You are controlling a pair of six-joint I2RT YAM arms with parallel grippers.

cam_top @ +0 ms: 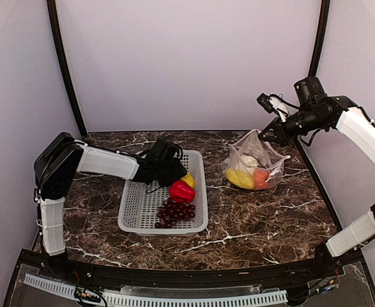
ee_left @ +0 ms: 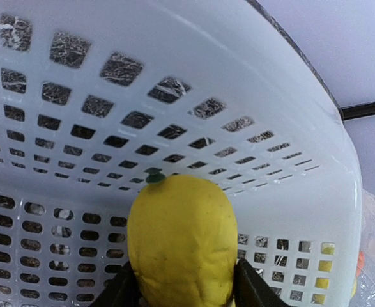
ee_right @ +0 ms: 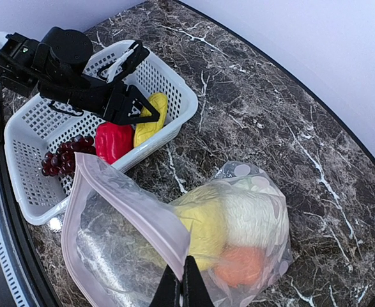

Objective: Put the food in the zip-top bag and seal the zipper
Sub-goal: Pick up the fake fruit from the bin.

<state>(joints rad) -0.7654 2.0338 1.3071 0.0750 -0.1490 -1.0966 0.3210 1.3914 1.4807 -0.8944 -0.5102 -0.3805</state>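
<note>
Left jaws stood partly closed, fingers [ee_left: 120,291] touching both sides of the yellow piece [ee_left: 181,243] at the far right corner of the basket [cam_top: 131,214]. Red pepper [cam_top: 181,190] and grape bunch [cam_top: 174,213] lay just beside it. My left arm reached low, sideways into the basket. Right jaws were pinched tight on the zipper [ee_right: 133,198], holding up the mouth of the zip-top bag [ee_right: 110,268], whose bottom sat on the counter [cam_top: 257,217]. Cauliflower [ee_right: 254,220], tomato [ee_right: 238,265] and second yellow piece [ee_right: 203,224] were inside. Right arm was raised, forearm angled down.
</note>
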